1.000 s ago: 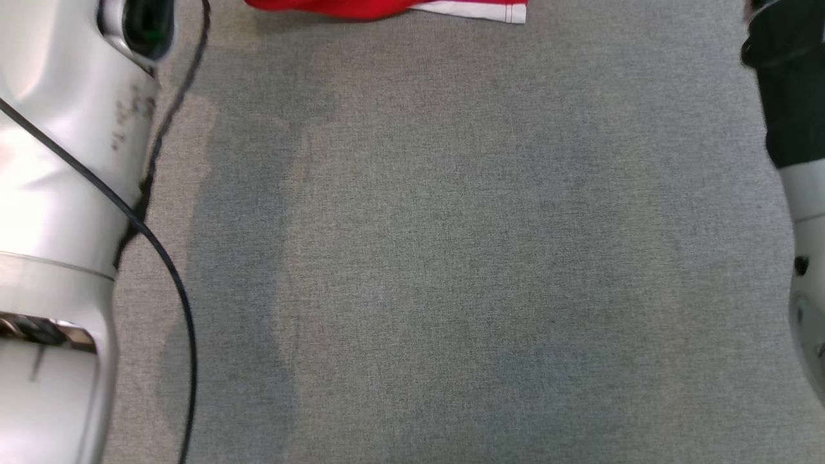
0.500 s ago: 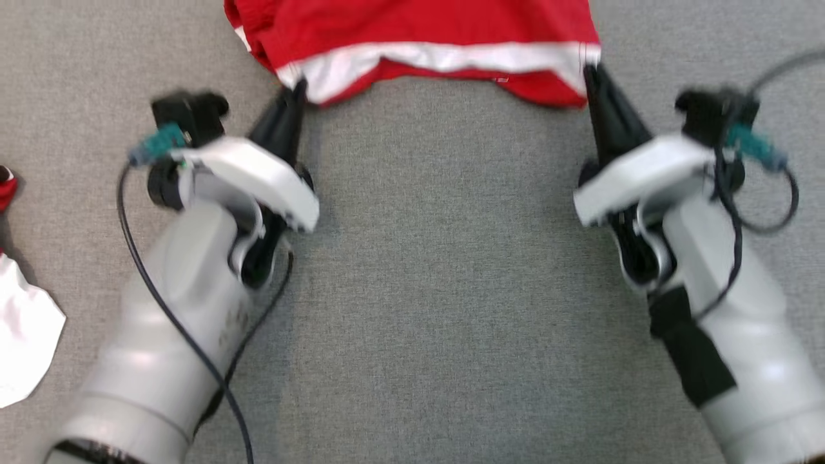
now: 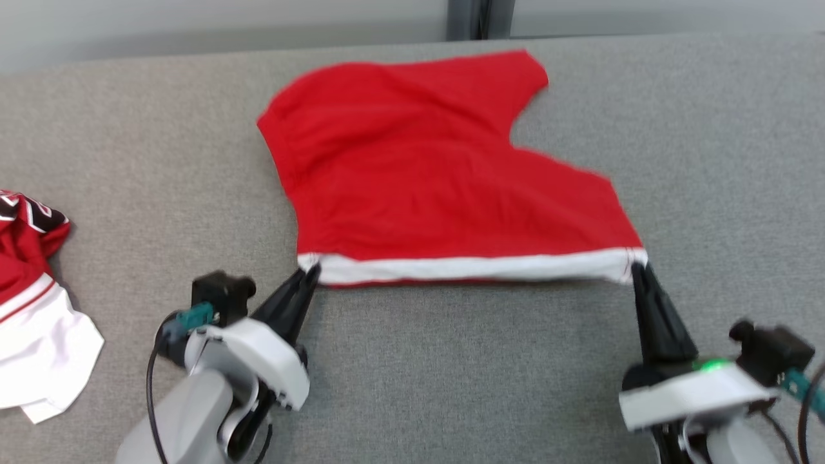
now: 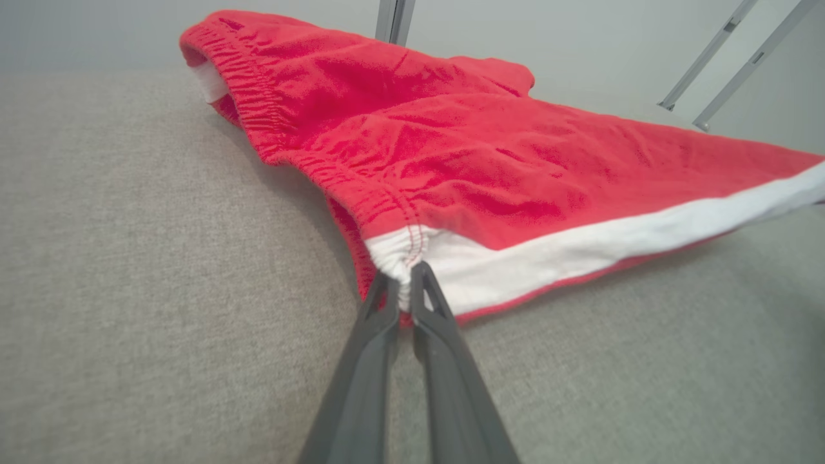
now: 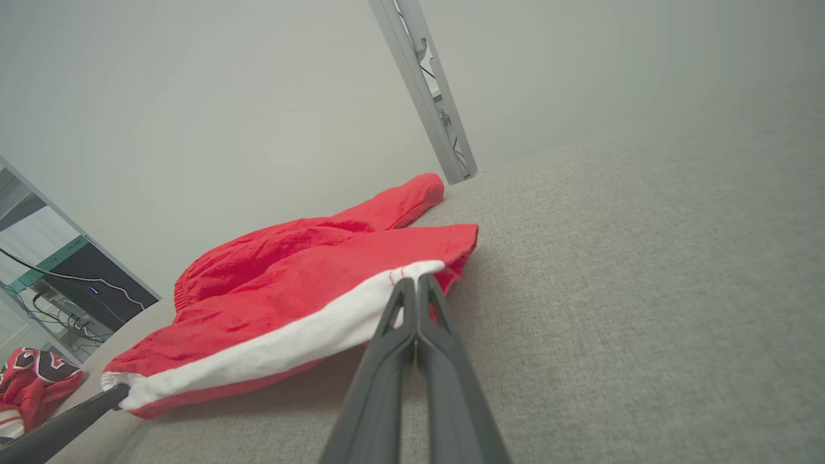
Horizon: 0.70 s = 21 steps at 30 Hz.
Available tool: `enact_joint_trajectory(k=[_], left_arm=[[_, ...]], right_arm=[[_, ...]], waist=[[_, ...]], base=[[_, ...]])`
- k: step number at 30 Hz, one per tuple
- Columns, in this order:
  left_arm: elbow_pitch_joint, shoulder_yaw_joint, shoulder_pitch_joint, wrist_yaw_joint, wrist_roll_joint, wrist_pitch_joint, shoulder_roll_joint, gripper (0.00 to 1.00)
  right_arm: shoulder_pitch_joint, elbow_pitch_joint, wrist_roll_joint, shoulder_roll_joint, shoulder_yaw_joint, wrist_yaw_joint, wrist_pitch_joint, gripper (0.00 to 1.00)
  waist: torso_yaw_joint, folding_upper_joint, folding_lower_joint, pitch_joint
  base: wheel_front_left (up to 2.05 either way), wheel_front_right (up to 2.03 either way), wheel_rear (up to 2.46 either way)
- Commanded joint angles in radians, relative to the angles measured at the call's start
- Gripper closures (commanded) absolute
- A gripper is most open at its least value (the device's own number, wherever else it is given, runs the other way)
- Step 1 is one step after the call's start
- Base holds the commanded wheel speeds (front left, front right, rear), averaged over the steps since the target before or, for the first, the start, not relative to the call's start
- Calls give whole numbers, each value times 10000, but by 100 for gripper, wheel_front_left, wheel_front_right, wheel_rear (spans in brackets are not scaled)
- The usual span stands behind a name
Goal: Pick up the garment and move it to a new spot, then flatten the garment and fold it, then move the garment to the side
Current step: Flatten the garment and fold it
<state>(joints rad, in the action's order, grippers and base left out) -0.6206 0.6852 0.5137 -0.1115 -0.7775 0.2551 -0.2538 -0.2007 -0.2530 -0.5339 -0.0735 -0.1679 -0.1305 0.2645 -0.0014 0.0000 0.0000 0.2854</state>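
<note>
The left fingers (image 3: pixel 304 287) are pressed together on the white-banded corner of the red garment (image 3: pixel 438 187), the cloth bunched between their tips. The right fingers (image 3: pixel 642 283) are likewise clamped on the opposite corner of the same white band. The band runs taut and nearly straight from one pair of fingers to the other, and near the tips it sits slightly raised, with shadow beneath it. Beyond the fingers the rest of the garment spreads over the grey surface (image 3: pixel 451 374), creased, its elastic edge on the left fingers' side and a notch cut into its far side. Well out to the side of the left fingers lies a second garment (image 3: pixel 26 258), red, white and black, crumpled. Past the garment's far edge stands a metal post (image 3: pixel 474 19).
</note>
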Motion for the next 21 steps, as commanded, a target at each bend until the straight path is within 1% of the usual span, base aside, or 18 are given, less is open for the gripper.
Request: enact_joint_trajectory(k=[1,3,7,13,14,15,16,19,21], left_arm=[[282,216,-327,274,343,-195,-337,100],[1036,383,-877,645,441,-456,-580,100],[2797,435,-2101,1498,388,-1151,-1391,100],[5657,107,-4021,2901,-23,-1892,-2483,100],[6098,64,-4293,3139,-63,-2005,-2652,100],[6915,-39,-4785,3580,-128,-2235,-2974,100],[7256,-89,-4996,3829,-134,-2346,-3108,100],[8090,-139,-5493,4365,-177,-2629,-3426,100],[8407,-175,-5646,4543,-182,-2763,-3589,100]], right_arm=[[508,418,163,-16,74,-6,25,100],[1321,1039,509,22,168,-6,25,100],[2743,2151,950,165,236,-6,-78,100],[4387,3501,965,203,234,-6,-630,100],[4572,3666,936,204,245,-6,-703,100],[4941,3933,922,202,304,-6,-822,100],[5071,4042,957,200,359,-6,-900,100],[5250,4346,1034,194,559,-5,-1080,100],[5169,4453,1068,201,663,-5,-1107,100]], waist=[[14,0,0,-480],[33,0,0,-747],[-46,0,0,-1147],[-276,0,0,-1666],[-309,0,0,-1751],[-342,0,0,-1891],[-357,0,0,-1968],[-426,0,0,-2098],[-425,0,0,-2152]], base=[[0,0,0],[0,0,0],[0,0,0],[0,0,0],[0,0,0],[0,0,0],[0,0,0],[0,0,0],[0,0,0]])
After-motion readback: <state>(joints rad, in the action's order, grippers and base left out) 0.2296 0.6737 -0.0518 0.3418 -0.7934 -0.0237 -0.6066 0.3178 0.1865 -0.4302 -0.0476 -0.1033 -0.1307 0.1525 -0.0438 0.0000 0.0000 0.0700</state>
